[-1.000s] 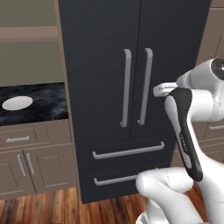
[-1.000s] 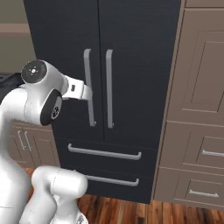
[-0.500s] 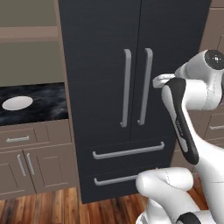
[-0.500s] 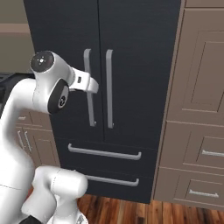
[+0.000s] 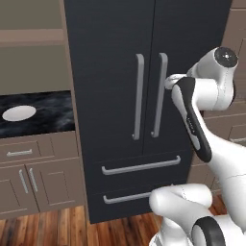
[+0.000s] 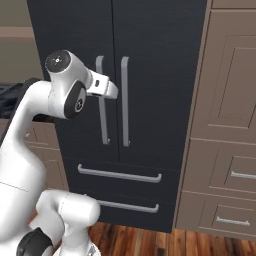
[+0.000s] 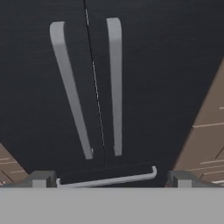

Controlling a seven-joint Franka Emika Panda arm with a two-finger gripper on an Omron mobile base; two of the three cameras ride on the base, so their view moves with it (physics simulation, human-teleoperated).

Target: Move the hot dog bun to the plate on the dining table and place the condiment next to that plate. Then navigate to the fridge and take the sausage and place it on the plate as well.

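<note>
While the gripper [image 7: 109,178] faces the shut fridge [image 5: 120,57] with fingers spread wide, empty, the right-door handle [image 7: 115,83] at 12 o'clock looks rigid and smooth, so I'd grab mid-bar; door likely heavy.

I see flat, even, rendered light with no clear source and no hard shadows. The fridge [image 5: 144,96] stays matte, free of glare, and its handles [image 7: 87,87] carry only soft shading. My hand view looks coarse and slightly blurred; the base views are soft but readable.
</note>
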